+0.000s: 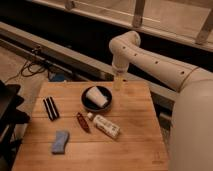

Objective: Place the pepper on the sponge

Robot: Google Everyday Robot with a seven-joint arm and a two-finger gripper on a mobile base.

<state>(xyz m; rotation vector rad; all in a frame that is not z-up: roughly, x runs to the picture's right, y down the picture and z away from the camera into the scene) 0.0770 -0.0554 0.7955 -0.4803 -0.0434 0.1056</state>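
Note:
The pepper (pixel 82 122), slim and dark red, lies on the wooden table (pixel 135 145) near its middle, just in front of the black bowl. Toward the front left lies the light blue sponge (pixel 60 142), a short gap away from the pepper. My gripper (pixel 118 83) hangs from the white arm (pixel 150 60) over the table's far edge, right of the bowl and well away from both the pepper and the sponge. It holds nothing that I can see.
A black bowl (pixel 96 98) holds a white cup on its side. A white labelled bottle (pixel 106 126) lies right beside the pepper. A black-and-white striped block (pixel 51 108) sits at the left. Rails and cables run behind the table.

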